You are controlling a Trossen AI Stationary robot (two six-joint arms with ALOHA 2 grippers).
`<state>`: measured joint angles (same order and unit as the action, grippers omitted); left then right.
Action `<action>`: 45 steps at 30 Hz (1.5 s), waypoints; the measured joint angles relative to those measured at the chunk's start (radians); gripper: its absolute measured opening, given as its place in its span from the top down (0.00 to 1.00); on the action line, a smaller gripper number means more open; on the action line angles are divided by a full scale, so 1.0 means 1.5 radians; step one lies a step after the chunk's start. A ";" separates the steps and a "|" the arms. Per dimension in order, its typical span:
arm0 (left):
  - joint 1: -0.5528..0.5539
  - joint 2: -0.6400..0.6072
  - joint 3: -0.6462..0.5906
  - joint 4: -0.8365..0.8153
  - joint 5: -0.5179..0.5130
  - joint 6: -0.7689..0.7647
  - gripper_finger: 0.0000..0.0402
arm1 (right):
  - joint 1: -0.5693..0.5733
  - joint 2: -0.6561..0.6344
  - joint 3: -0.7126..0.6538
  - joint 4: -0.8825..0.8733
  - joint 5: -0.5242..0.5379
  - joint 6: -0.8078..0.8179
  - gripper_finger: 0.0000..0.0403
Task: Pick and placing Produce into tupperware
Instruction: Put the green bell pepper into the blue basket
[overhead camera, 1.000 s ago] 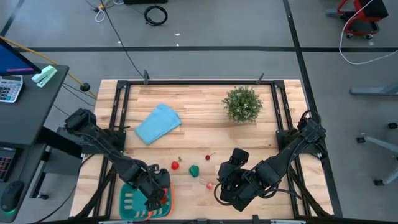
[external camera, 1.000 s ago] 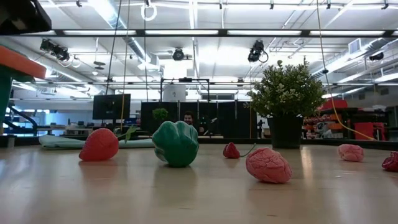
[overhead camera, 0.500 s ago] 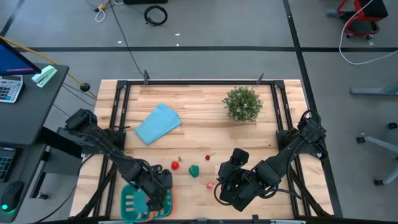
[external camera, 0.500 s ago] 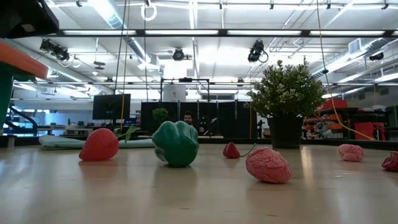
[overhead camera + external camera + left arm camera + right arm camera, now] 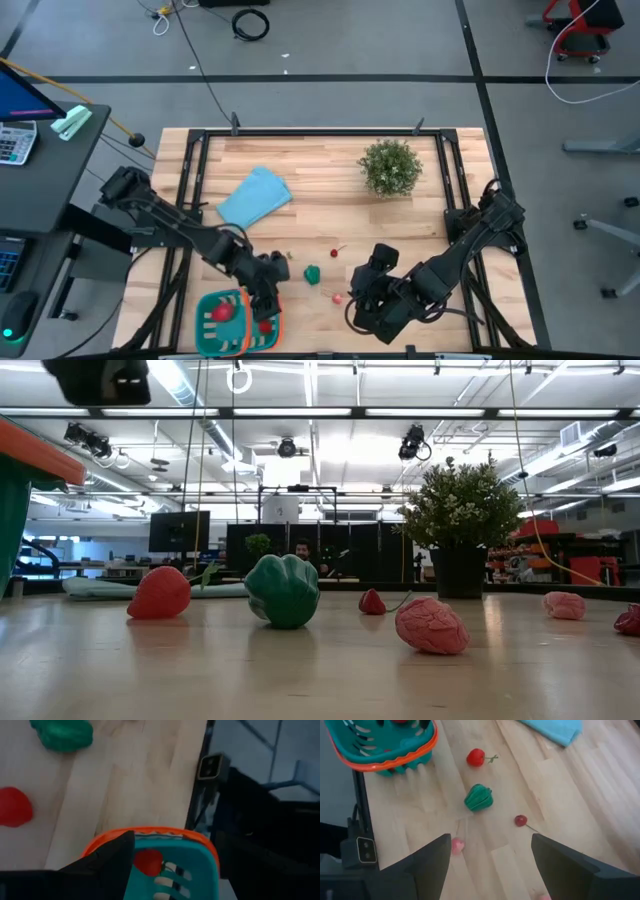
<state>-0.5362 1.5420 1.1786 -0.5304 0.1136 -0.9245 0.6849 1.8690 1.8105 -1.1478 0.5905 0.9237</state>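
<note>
Teal with an orange rim, the tupperware (image 5: 232, 320) sits at the lower left of the high view with a red piece (image 5: 220, 313) already inside, and the left gripper (image 5: 266, 293) hovers at its right edge with fingers spread and nothing between them. Loose produce lies just up and to the right of those fingers: a red piece (image 5: 283, 267), then the green one (image 5: 312, 273), roughly in a row running rightward, so the left arm is nearer the red one. Low in the middle of the frame, the right gripper (image 5: 487, 851) waits with fingers apart and empty, closest to a pink piece (image 5: 338, 297).
</note>
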 joint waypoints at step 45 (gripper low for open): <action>0.120 0.159 -0.001 0.028 -0.053 0.248 0.29 | -0.141 0.075 -0.382 0.677 -0.136 0.149 0.29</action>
<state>-0.3564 1.7811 1.1778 -0.4883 0.0334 -0.5522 0.4732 1.9818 1.2381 -0.1327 0.3864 1.1471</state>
